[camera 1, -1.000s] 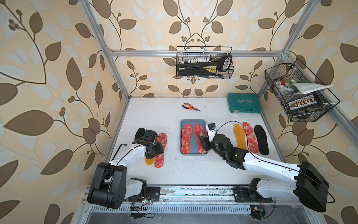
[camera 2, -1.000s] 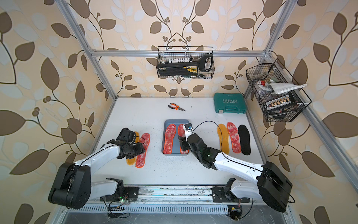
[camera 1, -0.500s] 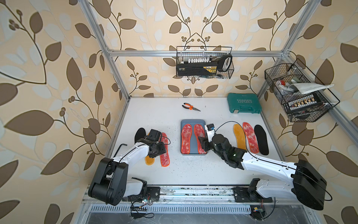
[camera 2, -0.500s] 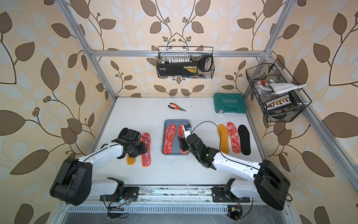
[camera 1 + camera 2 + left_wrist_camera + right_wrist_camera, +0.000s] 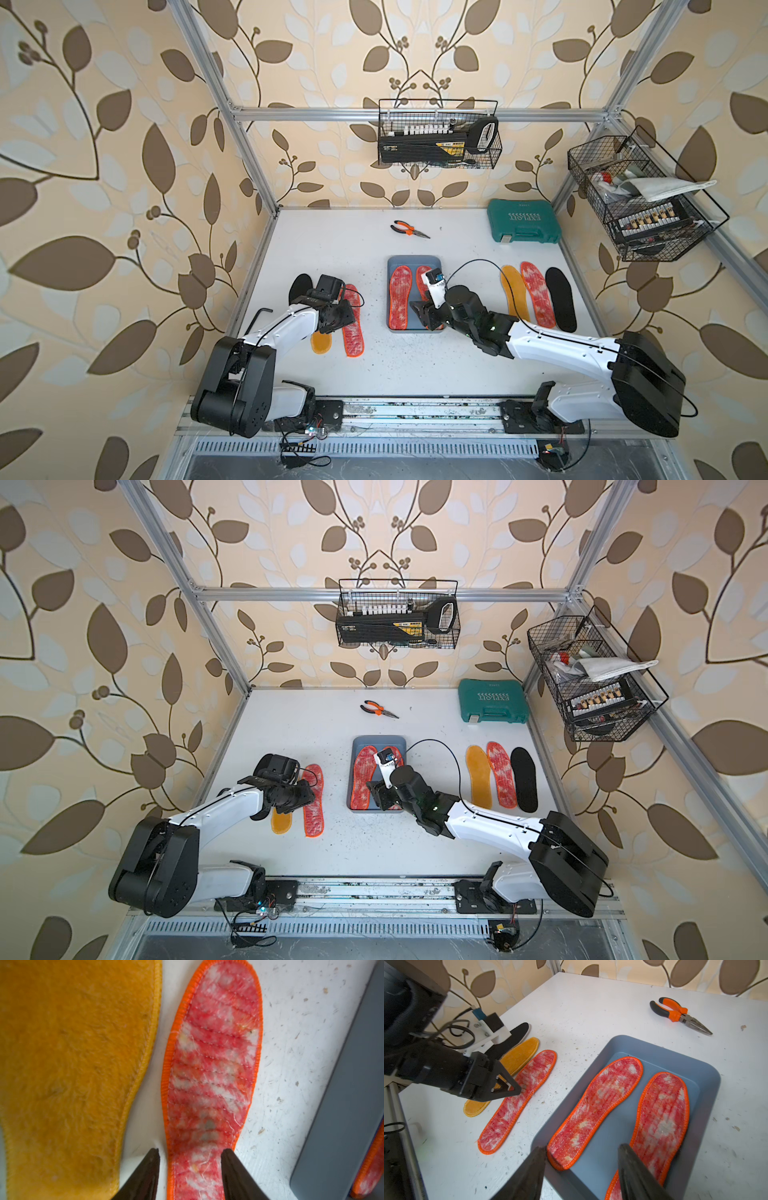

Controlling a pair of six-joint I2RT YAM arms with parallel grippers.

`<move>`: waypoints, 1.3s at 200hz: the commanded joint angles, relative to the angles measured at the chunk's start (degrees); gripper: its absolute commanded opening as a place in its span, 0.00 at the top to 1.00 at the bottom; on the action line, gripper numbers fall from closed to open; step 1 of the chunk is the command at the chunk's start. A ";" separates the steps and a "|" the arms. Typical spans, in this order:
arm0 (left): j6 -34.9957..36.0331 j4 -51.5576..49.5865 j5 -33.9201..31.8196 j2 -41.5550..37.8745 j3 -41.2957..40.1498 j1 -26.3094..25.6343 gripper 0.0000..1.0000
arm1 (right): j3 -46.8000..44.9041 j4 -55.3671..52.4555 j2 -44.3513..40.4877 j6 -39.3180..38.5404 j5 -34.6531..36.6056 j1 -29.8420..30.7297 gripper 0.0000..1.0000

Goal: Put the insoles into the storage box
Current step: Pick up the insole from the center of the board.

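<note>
The blue-grey storage box holds two red-speckled insoles side by side, the heel of one resting on the near wall. My right gripper hangs open over that near end, nothing between its fingers. On the left lie a black insole, an orange-yellow insole and a red-speckled insole. My left gripper is open low over that red one, one finger on the table beside it, the other over it. Three more insoles lie at the right.
Orange-handled pliers lie behind the box. A green tool case sits at the back right. Black wire baskets hang on the back wall and right wall. The right arm's cable loops over the table.
My left gripper has barely moved and is still low over the red insole, its jaws a little narrower. The right gripper has moved a little to the left and slightly down.
</note>
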 commanded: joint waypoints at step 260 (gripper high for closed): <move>4.88 13.91 28.12 -24.18 -6.05 11.77 1.00 | 35.12 -14.54 29.97 19.69 -47.43 -6.88 0.45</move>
